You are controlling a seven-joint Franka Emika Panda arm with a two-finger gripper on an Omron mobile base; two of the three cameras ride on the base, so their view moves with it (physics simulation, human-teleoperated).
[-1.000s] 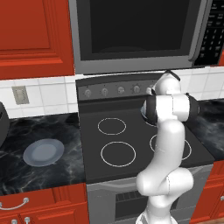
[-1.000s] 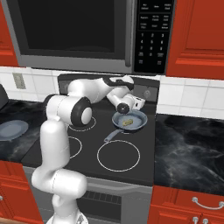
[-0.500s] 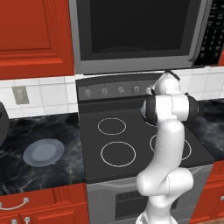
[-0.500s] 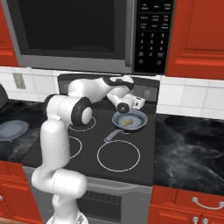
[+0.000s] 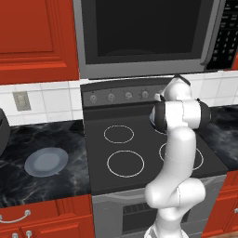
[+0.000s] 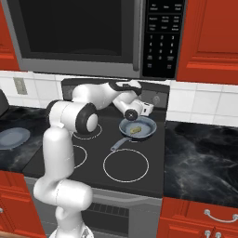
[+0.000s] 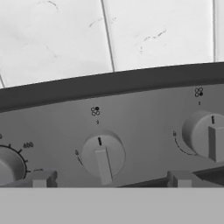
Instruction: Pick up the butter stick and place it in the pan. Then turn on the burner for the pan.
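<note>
The butter stick (image 6: 135, 129), a small pale-yellow bar, lies inside the grey-blue pan (image 6: 145, 133) on the stove's back right burner. The pan's dark handle (image 6: 118, 144) points toward the front left. My gripper (image 6: 146, 109) is just behind the pan, up against the stove's control panel. In the hand view my gripper (image 7: 111, 180) is open, and its two fingertips (image 7: 41, 179) stand wide on either side of a round grey knob (image 7: 103, 155) without touching it. A second knob (image 7: 207, 136) sits to the right.
A flat grey-blue plate (image 5: 46, 161) lies on the dark marble counter left of the stove. The microwave (image 6: 93, 32) hangs right above the cooktop. White tiled wall (image 7: 109, 35) rises behind the control panel. A third dial (image 7: 8, 165) shows at the left edge.
The hand has edged slightly closer to the control panel. The butter stick and the pan have not moved.
</note>
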